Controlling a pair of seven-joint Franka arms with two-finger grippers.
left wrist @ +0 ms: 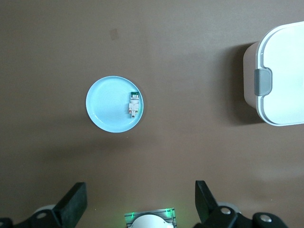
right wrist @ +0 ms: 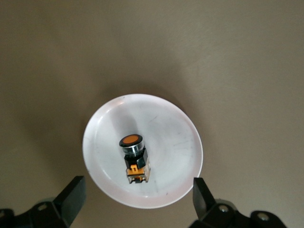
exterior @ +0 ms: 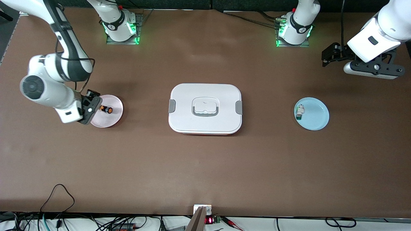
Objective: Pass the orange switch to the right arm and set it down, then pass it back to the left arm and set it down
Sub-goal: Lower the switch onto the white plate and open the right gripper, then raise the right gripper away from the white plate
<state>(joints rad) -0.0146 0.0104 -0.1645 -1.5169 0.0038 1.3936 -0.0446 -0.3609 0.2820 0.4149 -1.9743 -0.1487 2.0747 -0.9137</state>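
Orange switch (exterior: 106,109) is lying on its side on the pink plate (exterior: 113,119), toward the right arm's end of the table (exterior: 205,166), about midway between the table's base-side edge and its camera-side edge. In the right wrist view I'm seeing its orange cap (right wrist: 130,140) pointing partly toward the camera, black body under it, and nothing is touching it.

I'm reading the right gripper (exterior: 87,107) as hanging well above the plate's rim on the side toward the table's end. Its fingers (right wrist: 71,192) are standing spread wide, one on each side of the plate in the wrist view, released and grasping nothing.

Box (exterior: 205,108) is sitting at the middle of the table, lid on, grey latches on both short sides, well apart from both plates.

Light-blue plate (exterior: 316,118) is sitting toward the left arm's end of the table, carrying the small white switch with green end (exterior: 300,112) near the rim that faces the box.

I'm keeping the left arm waiting: the left gripper (exterior: 329,56) is hovering high over the table near the base-side corner at its own end. Its fingers (left wrist: 73,202) are spread, empty.
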